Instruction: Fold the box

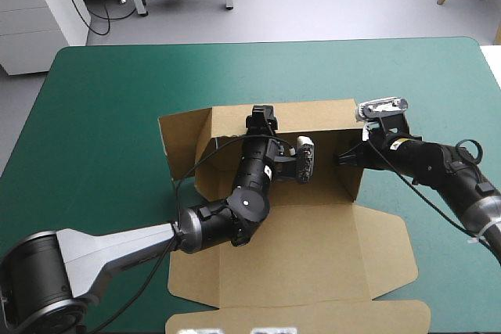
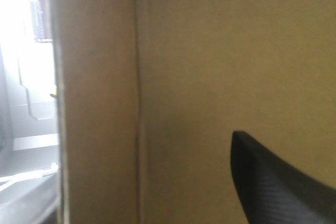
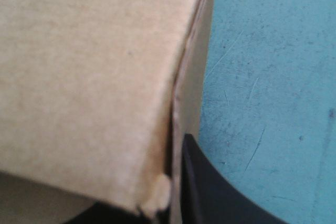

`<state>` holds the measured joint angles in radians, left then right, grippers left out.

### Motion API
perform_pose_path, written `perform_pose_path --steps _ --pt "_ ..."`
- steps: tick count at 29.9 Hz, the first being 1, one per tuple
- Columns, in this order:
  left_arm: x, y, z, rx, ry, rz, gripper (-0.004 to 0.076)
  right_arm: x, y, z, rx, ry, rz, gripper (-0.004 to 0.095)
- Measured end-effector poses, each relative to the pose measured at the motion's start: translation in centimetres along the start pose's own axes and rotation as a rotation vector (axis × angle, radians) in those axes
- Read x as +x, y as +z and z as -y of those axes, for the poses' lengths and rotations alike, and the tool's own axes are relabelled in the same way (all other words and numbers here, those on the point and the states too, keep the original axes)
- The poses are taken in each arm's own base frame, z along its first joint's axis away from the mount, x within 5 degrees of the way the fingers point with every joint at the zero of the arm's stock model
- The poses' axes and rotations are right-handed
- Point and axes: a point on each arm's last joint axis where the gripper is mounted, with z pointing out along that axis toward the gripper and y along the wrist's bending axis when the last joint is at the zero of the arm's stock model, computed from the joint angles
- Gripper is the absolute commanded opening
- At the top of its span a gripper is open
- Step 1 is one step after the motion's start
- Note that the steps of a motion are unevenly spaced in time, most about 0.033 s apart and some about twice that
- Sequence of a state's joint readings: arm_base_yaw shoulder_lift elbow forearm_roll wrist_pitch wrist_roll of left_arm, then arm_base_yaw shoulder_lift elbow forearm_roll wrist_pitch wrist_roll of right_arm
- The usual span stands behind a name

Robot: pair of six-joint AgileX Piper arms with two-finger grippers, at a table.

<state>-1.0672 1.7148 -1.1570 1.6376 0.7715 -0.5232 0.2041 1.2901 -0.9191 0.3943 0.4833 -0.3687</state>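
The right gripper (image 1: pixel 348 158) pinches the right wall of the box (image 1: pixel 313 232). The board edge stands between its black fingers (image 3: pixel 205 203), which are nearly together. The left gripper (image 1: pixel 262 117) reaches inside, up against the far wall; whether it grips or not, I cannot tell. The brown box lies mid-table on the teal-green cover (image 1: pixel 94 115), its far walls raised and its lid flat on the near side.

Bare counter (image 1: pixel 102 115) lies open at nine and twelve o'clock of the box (image 1: pixel 313 232). Raised walls fence its tray; the left gripper (image 1: pixel 261 119) fills it from seven o'clock, the right gripper (image 1: pixel 346 158) blocks three.
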Motion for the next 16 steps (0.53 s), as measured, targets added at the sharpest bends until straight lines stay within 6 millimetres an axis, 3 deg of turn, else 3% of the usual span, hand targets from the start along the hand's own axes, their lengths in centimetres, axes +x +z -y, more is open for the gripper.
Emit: perform_pose_path --steps 9,16 --pt "-1.0 -2.0 -0.9 -0.087 -0.056 0.009 0.0454 -1.4 -1.4 -0.4 0.005 0.033 -0.077 0.0003" --pt "-2.3 -6.1 -2.7 -0.158 -0.103 0.063 0.0454 -2.8 -2.5 0.0 0.068 0.068 -0.129 0.0"
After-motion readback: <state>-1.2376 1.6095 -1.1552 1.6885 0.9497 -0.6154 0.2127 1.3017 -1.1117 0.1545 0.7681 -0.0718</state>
